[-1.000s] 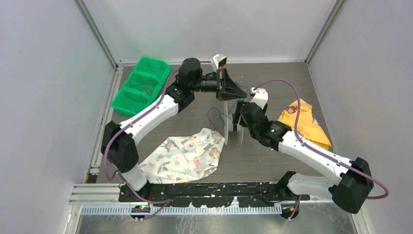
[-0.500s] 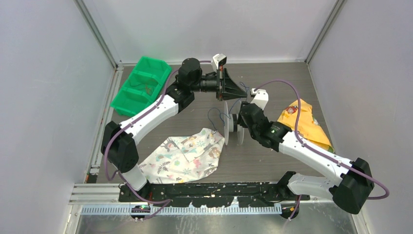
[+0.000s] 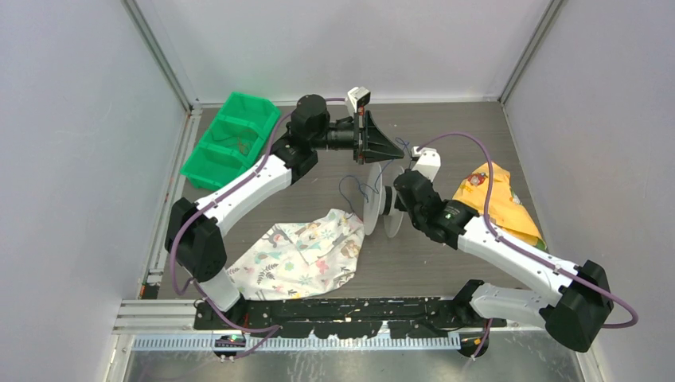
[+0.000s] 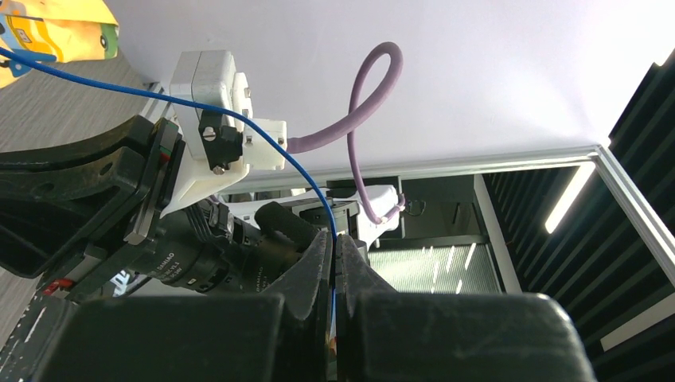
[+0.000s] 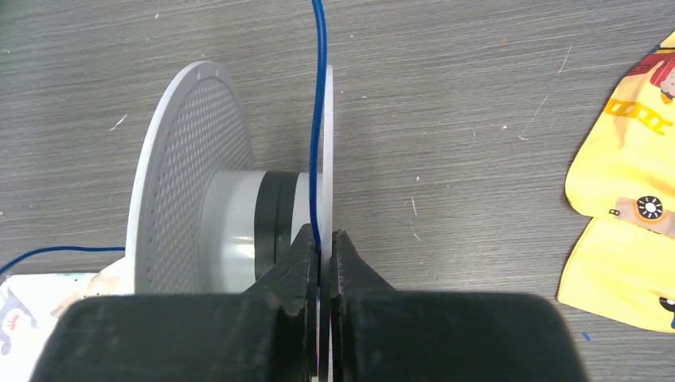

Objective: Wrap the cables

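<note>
The pale grey two-disc spool stands on edge at the table's middle. A smooth dark band circles its hub. The thin blue cable runs down along the right disc into my right gripper, which is shut on that disc's rim with the cable pinched beside it. From there the cable rises to my left gripper, shut on the cable just behind the spool. Loose loops of cable lie left of the spool.
A patterned cloth lies in front of and left of the spool, touching its left disc. A green divided bin stands at the back left. A yellow printed bag lies at the right, near my right arm.
My right gripper has gone from open to shut on the spool's right disc. The spool has turned a little, so its discs show more face. The left arm has barely moved.
</note>
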Robot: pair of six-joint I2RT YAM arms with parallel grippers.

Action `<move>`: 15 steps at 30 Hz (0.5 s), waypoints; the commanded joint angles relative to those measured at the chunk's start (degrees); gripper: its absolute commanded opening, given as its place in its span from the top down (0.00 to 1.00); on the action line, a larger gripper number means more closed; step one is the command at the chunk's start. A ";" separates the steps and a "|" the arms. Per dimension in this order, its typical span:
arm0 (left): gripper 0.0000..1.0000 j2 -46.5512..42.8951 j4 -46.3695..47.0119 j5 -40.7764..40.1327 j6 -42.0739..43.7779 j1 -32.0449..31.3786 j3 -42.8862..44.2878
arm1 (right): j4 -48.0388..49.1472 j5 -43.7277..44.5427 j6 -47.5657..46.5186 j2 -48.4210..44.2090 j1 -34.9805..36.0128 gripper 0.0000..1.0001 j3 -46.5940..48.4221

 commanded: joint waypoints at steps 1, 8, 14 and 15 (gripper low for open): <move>1.00 0.10 2.29 1.16 0.26 -0.19 0.19 | -0.76 1.36 0.16 -2.04 0.29 0.99 2.18; 0.59 -0.05 -12.68 0.54 12.02 0.95 6.54 | -6.32 2.67 -0.73 -2.78 0.27 0.99 7.19; 0.08 -0.14 -31.92 -1.87 24.24 9.65 15.09 | -10.70 -3.62 -10.22 -6.32 -0.67 0.99 11.33; 0.07 0.13 -32.95 -1.99 24.66 11.70 15.02 | -12.15 -5.71 -11.55 -6.65 -1.25 1.00 12.38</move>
